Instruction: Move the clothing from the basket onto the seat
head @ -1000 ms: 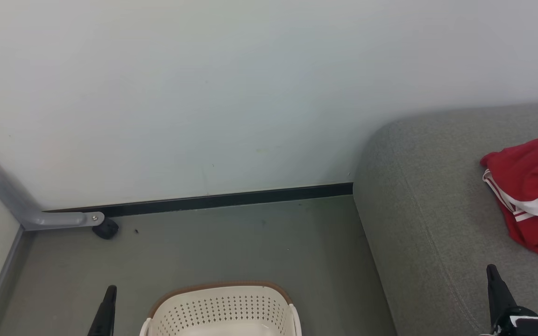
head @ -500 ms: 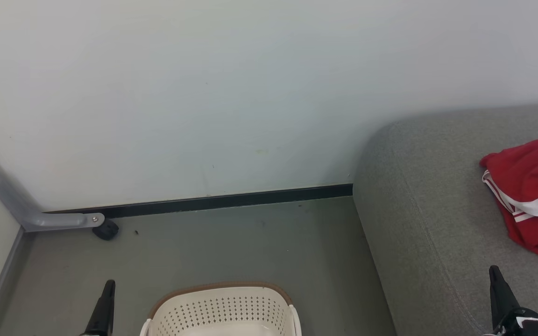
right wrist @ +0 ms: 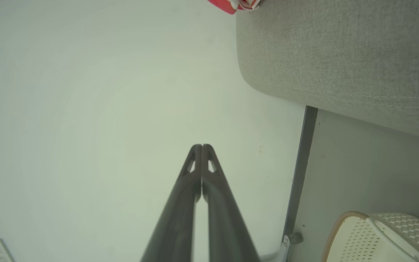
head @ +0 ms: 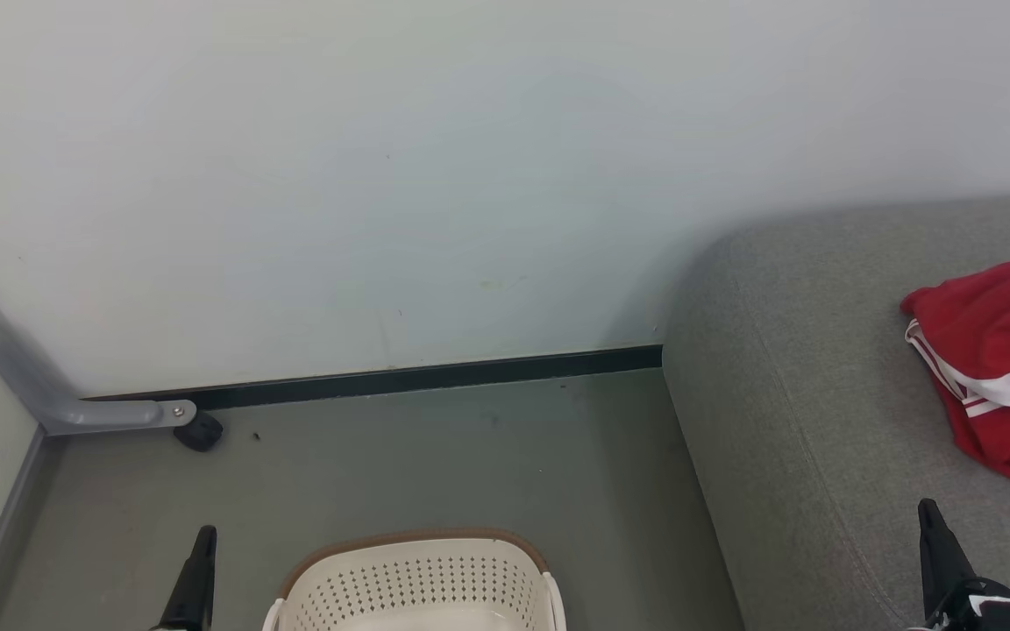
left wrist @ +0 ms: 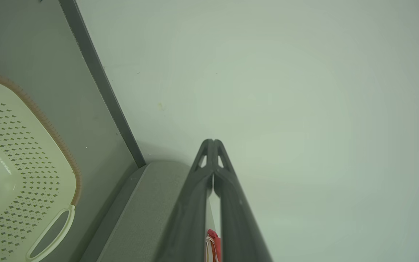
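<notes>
Over the past second the left gripper [head: 196,574] has crept a little higher in the head view and the right gripper [head: 935,535] has slid slightly to the right. In the last half second neither has shifted, and the things around them lie as before.

Each wrist view shows its gripper's two long dark fingers pressed together at the tips, with nothing between them.

The clothing [head: 996,359] is a crumpled red heap with a white panel and thin white stripe trim along one folded edge. It rests on the seat [head: 803,394], ahead of the right gripper's fingertips and off to their right, well apart from them. In the left wrist view a scrap of the same red and white shows through the slit between that gripper's fingers.

The seat is grey woven fabric with a rounded corner and a seam running along its edge. The right gripper hangs over its near part.

The basket [head: 417,535], cream-white with diamond-shaped perforations and a brown rim, stands on the grey floor [head: 435,456] between the two grippers, closer to the left fingers, its far rim level with their tip. Its pale perforated inner wall is in view.

Beyond both sets of fingertips rises a plain pale wall [head: 435,175] with a dark skirting strip [head: 400,379].
</notes>
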